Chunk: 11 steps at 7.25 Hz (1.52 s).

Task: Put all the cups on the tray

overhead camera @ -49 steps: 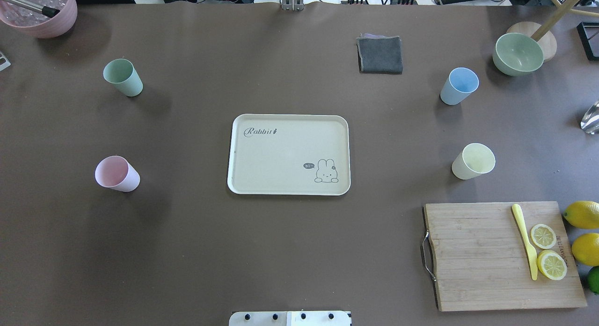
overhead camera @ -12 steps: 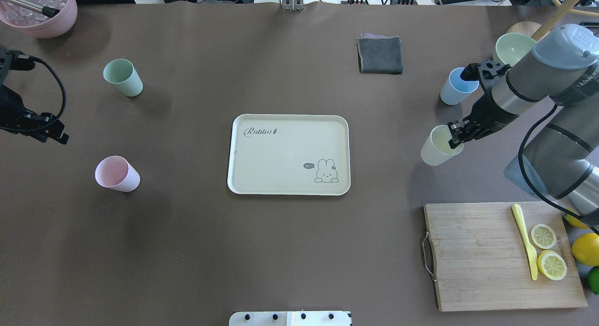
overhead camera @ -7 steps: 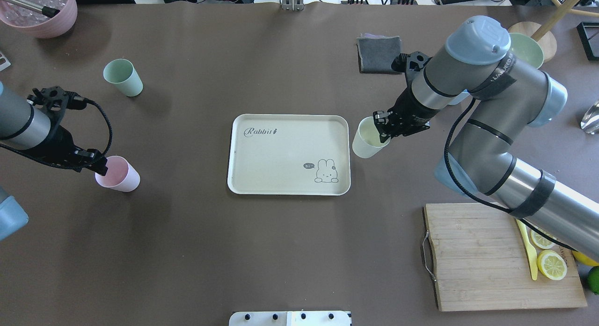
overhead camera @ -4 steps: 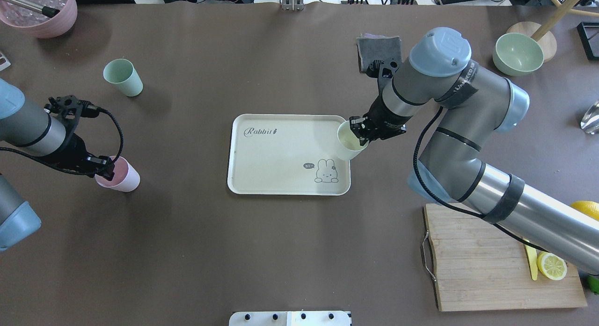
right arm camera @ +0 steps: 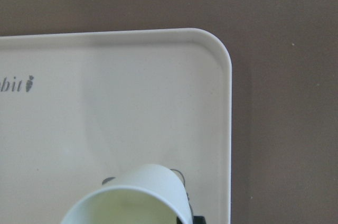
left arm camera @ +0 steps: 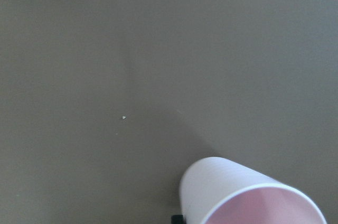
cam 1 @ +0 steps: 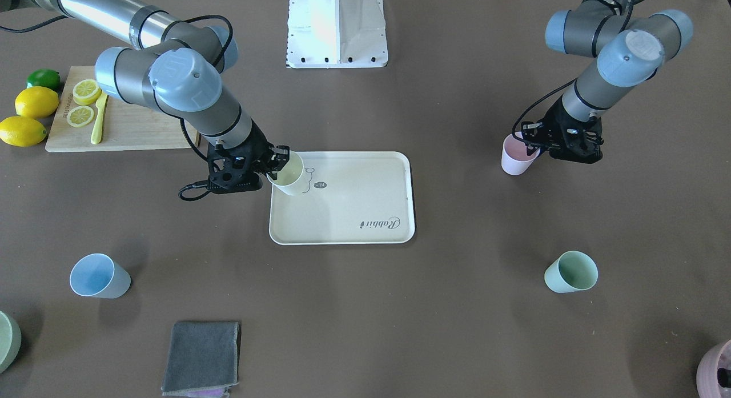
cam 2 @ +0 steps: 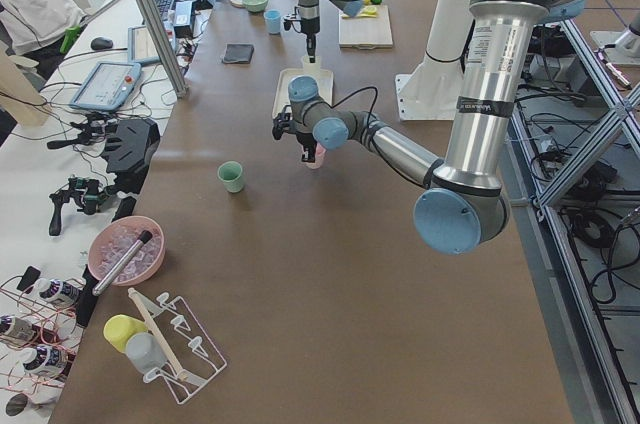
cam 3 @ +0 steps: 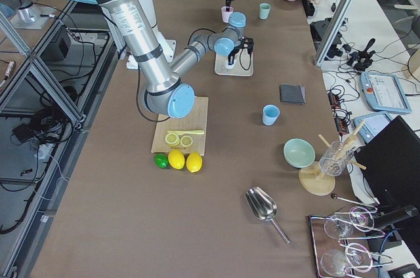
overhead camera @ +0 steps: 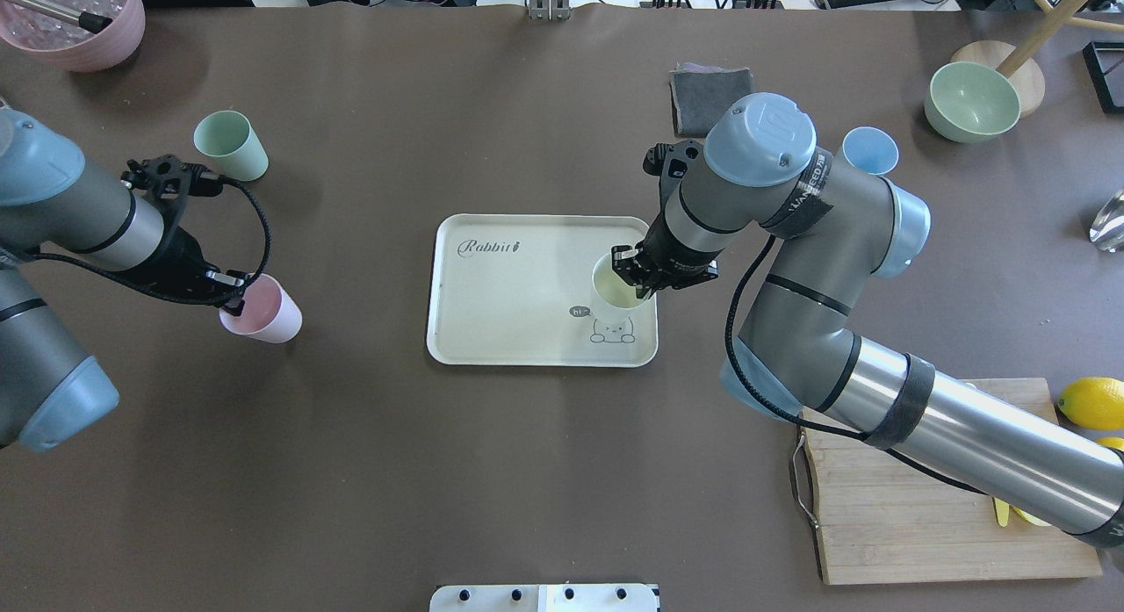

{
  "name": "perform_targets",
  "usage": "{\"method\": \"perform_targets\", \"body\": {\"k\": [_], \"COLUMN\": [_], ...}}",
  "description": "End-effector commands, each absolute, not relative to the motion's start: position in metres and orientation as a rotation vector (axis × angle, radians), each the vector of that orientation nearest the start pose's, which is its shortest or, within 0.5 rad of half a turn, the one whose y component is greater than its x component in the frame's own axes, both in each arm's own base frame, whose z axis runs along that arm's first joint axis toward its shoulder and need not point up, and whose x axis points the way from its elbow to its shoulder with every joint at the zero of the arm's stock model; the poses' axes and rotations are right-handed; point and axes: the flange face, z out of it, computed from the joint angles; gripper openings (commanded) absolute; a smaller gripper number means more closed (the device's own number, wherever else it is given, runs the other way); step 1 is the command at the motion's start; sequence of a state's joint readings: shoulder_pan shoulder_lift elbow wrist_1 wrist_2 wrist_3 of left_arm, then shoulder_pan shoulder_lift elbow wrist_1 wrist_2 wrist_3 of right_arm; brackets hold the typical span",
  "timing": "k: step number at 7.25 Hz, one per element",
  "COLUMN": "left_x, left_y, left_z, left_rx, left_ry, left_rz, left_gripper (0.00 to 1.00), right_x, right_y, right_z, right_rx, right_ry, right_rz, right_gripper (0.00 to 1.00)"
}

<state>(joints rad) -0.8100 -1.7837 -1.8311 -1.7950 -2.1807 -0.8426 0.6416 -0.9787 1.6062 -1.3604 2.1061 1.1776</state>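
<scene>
We see the yellow cup over the rabbit-printed corner of the tray, its rim pinched by our right gripper. The tray sits mid-table. Our left gripper pinches the pink cup's rim, between the tray and the table's left edge. The mint cup stands free toward the far left corner, the blue cup toward the far right.

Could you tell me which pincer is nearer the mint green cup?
Left. The left pincer, holding the pink cup, is near the mint green cup; the right pincer holds the yellow cup over the distant tray.
</scene>
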Motion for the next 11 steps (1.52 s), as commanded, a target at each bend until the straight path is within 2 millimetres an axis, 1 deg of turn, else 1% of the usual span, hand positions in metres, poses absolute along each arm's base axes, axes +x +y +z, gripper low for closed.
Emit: {"method": "perform_targets", "body": {"k": [1,2,3,4,5,6,7,8,9,10,11], "left_x": [0.367,0.388,0.423,0.454,0.471,0.486,0.501,0.506,0.512,0.516,0.517], "left_y": [-0.493,-0.508,-0.502,-0.495,-0.486,-0.484,-0.480,-0.479,-0.480,-0.483,-0.484], "left_z": [0.303,0.267,0.250,0.238,0.238,0.228,0.222,0.225,0.227,0.232,0.233], "left_rx": [0.022,0.002,-0.027,-0.015,-0.026,-0.043,-0.047,-0.039,-0.041,-0.037,-0.036], "left_ry": [0.900,0.918,0.921,0.904,0.897,0.900,0.896,0.896,0.903,0.909,0.911], "left_rz": [0.066,0.012,0.000,-0.017,-0.013,-0.022,-0.018,-0.017,-0.024,-0.022,-0.021], "left_gripper": [0.00,0.00,0.00,0.00,0.00,0.00,0.00,0.00,0.00,0.00,0.00], "right_x": [-0.504,-0.504,-0.500,-0.494,-0.468,-0.426,-0.383,-0.356,-0.319,-0.293,-0.265], "right_y": [-0.472,-0.472,-0.470,-0.473,-0.485,-0.503,-0.526,-0.547,-0.578,-0.610,-0.638], "right_z": [0.268,0.266,0.261,0.258,0.255,0.255,0.270,0.300,0.332,0.368,0.414], "right_rx": [-0.032,-0.031,-0.024,-0.019,-0.006,-0.026,-0.005,0.043,0.051,0.028,0.017], "right_ry": [-0.954,-0.956,-0.966,-0.975,-0.990,-0.995,-0.985,-0.944,-0.913,-0.884,-0.837], "right_rz": [0.001,0.000,0.000,0.000,0.022,0.041,0.051,0.008,0.012,0.029,0.030], "right_gripper": [0.00,0.71,1.00,1.00,1.00,1.00,1.00,1.00,1.00,1.00,1.00]}}
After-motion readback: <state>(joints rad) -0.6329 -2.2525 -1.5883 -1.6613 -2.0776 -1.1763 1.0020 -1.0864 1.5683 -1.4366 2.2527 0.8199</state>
